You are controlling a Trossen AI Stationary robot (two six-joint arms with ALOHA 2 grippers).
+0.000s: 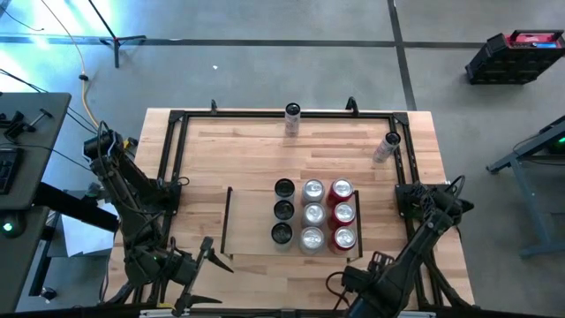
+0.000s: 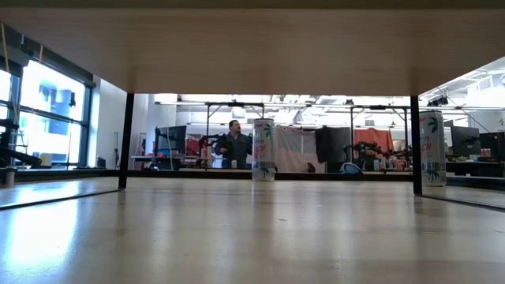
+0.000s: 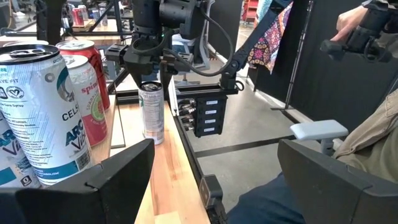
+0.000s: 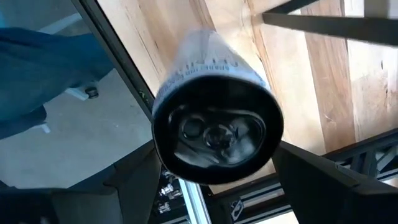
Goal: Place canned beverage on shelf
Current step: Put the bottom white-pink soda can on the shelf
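The right hand (image 3: 151, 74) stands spread over the white can (image 3: 151, 115), a finger on either side of its top, not gripping as far as I can see. The can stands directly under this hand, by the worktop (image 3: 168, 174) edge; the shelf (image 1: 228, 216) lies off to the hand's side. The left hand (image 1: 212, 278) waits wide and empty. An off-centre close could tip the can over the edge. A low carry could knock the shelved cans (image 1: 313, 215).

Shelf's (image 1: 228, 216) left column free

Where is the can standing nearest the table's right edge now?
In the high view, the tall can stands near the table's far right corner, outside the shelf, beyond the red cans.
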